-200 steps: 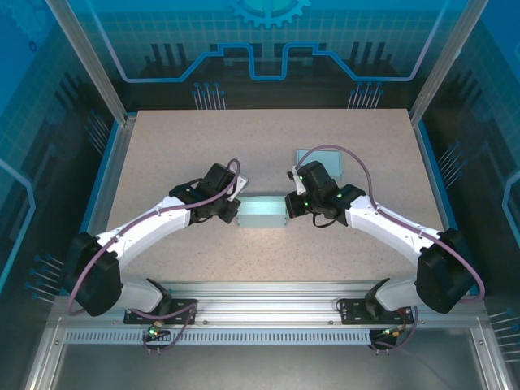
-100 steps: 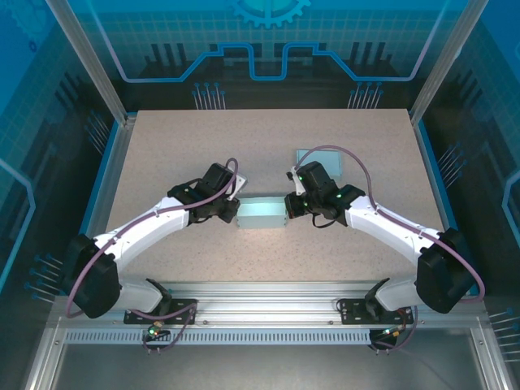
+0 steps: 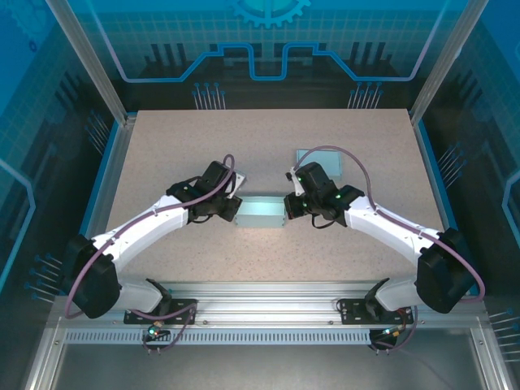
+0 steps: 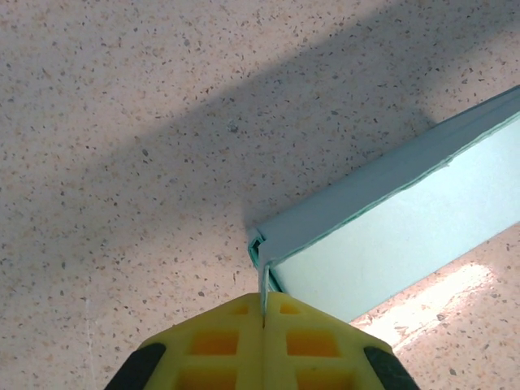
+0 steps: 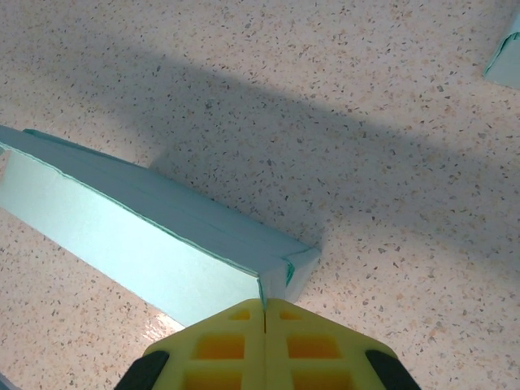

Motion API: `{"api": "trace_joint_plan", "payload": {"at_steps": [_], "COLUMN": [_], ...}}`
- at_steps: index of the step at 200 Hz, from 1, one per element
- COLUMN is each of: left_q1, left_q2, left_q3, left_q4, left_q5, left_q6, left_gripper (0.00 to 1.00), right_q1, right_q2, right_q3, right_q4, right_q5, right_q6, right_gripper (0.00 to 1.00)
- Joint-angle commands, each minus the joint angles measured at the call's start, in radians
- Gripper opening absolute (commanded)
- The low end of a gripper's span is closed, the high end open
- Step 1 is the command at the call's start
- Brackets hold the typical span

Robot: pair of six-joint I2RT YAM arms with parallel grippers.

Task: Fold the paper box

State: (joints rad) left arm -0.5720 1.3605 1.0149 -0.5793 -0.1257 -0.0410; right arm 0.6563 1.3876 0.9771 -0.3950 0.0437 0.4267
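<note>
A pale teal paper box (image 3: 262, 211) stands on the speckled table between the two arms, its open top facing up. My left gripper (image 3: 236, 210) is at the box's left end. In the left wrist view its yellow fingers (image 4: 219, 341) are shut on the thin corner edge of the paper box (image 4: 390, 227). My right gripper (image 3: 288, 208) is at the box's right end. In the right wrist view its yellow fingers (image 5: 313, 341) are shut on the corner of the paper box (image 5: 146, 236), where a small end flap sticks out.
A second pale teal paper piece (image 3: 318, 159) lies flat on the table behind the right arm; its corner (image 5: 505, 61) shows at the right wrist view's top right. Blue-lit frame walls surround the table (image 3: 162, 146).
The left gripper has closed down onto the box's left corner edge. The box and the right arm have hardly moved.
</note>
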Motion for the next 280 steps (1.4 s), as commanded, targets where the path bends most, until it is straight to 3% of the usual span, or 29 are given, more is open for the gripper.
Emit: {"api": "trace_joint_plan", "payload": {"at_steps": [1,53,150,218,280], "left_q1": [0.005,0.006,0.003,0.002,0.002], "left_q2": [-0.010,-0.017,-0.152,-0.152,-0.133], "left_q3": [0.006,-0.040,-0.235,-0.270,-0.257], "left_q4": [-0.011,0.061,0.283,0.300,0.218], "left_q5": [0.082,0.131,0.115,0.118,0.021], "left_q6": [-0.092,-0.211,-0.461,-0.466,-0.383], "left_gripper": [0.03,0.02,0.03,0.04,0.03], "right_q1": [0.029,0.060,0.100,0.115,0.116], "right_q2": [0.024,0.060,0.073,0.067,0.063], "right_q3": [0.029,0.059,0.054,0.049,0.027], "right_q4": [-0.028,-0.032,-0.025,-0.029,-0.026], "right_q5": [0.026,0.057,0.099,0.119,0.139], "right_q6": [0.013,0.018,0.040,0.051,0.058], "right_gripper": [0.01,0.00,0.00,0.00,0.00]}}
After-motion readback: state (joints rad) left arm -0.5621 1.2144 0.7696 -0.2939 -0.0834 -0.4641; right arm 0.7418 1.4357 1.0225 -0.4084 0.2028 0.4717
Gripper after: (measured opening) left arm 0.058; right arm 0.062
